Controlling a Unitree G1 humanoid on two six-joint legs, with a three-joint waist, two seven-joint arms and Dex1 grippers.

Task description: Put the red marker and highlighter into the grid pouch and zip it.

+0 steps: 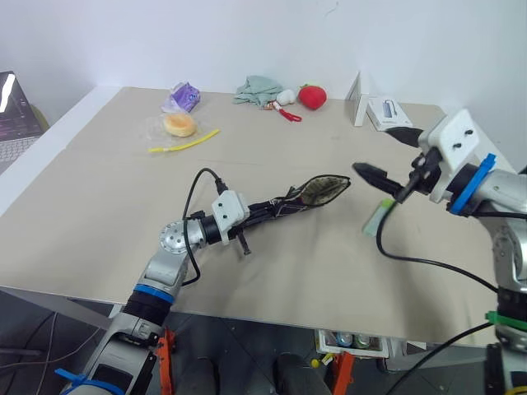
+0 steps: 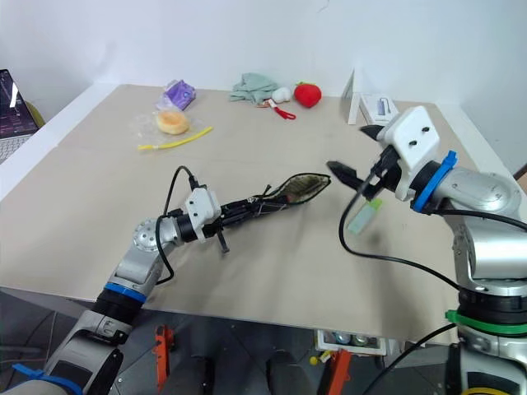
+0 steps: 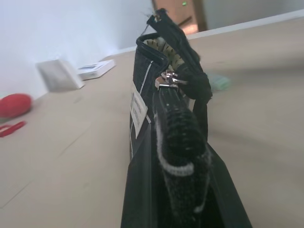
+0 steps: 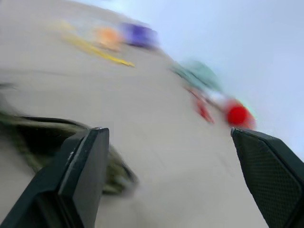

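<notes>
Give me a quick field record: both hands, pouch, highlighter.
left hand: shut on the grid pouch, holding it up with its mouth open
right hand: open, empty, beside the pouch mouth
highlighter: on the table, below the right hand
red marker: cannot tell where it is
zipper: not closed

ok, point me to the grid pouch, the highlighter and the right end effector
grid pouch (image 1: pixel 323 191): left eye view, on its open mouth end.
highlighter (image 2: pixel 363 217): right eye view, on its pale mint body.
right end effector (image 1: pixel 385 155): left eye view, midway between its open fingertips.
</notes>
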